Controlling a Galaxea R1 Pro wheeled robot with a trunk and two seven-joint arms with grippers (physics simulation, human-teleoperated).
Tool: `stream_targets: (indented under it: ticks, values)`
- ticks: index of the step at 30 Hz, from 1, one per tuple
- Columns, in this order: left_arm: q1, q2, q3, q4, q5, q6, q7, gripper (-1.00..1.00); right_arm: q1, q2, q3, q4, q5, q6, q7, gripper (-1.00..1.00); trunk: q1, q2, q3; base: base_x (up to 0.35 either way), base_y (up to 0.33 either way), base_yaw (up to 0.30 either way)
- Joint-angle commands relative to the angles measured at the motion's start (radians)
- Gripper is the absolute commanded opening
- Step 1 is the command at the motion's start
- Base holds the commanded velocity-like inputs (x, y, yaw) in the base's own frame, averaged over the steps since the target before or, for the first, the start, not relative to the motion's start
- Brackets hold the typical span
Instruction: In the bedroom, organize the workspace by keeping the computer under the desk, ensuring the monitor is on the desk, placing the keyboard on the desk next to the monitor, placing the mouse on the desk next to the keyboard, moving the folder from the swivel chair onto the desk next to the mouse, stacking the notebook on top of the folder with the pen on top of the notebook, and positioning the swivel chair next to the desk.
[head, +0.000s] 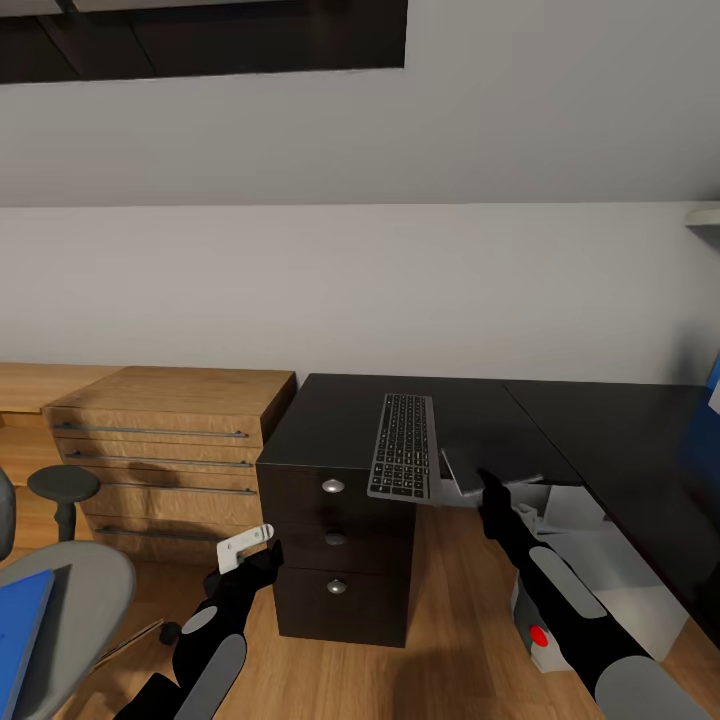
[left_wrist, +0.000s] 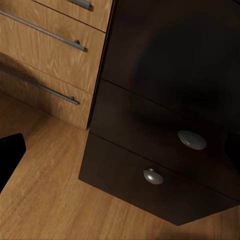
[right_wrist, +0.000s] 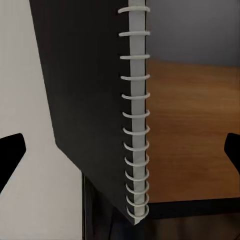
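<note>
Spiral-bound, grey-covered, the notebook (right_wrist: 95, 105) hangs close before the right wrist camera, its wire binding running lengthwise between the two dark fingertips (right_wrist: 11, 152) of the right gripper (head: 490, 492), which stand wide apart on either side without touching it. Seen from the head, the notebook (head: 470, 470) lies at the front edge of the black desk (head: 600, 420), part of it jutting past the edge, with the right gripper just below and in front of it. Immediately beside it lies the keyboard (head: 402, 445), long axis running from the wall toward the robot, near end overhanging the black drawer unit (head: 335, 560). Beneath the desk, behind the right forearm, stands the computer (head: 600, 570), a red light (head: 539, 636) near its base. The left gripper (head: 262, 553) hovers low before the drawer unit; whether its jaws are apart cannot be told. A light-wood chest of drawers (head: 160, 450) stands against the wall next to the drawers. At the lower corner of the head view, the swivel chair (head: 85, 590) carries the blue folder (head: 20, 625) on its seat.
</note>
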Motion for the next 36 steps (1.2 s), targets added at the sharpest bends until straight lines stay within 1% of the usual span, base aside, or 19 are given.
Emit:
stream_targets:
  ticks: [1, 36]
  values:
    - [-0.001, 0.001, -0.002, -0.001, 0.005, 0.003, 0.008, 1.00, -0.001, -0.001, 0.003, 0.000, -0.010, 0.000, 0.004, 1.00, 0.000, -0.001, -0.001, 0.000, 0.000, 0.000]
    - [-0.001, 0.001, -0.003, 0.000, 0.006, 0.003, 0.008, 1.00, -0.001, -0.002, 0.002, -0.001, -0.010, 0.000, 0.007, 1.00, 0.000, -0.001, -0.001, 0.000, 0.000, 0.000]
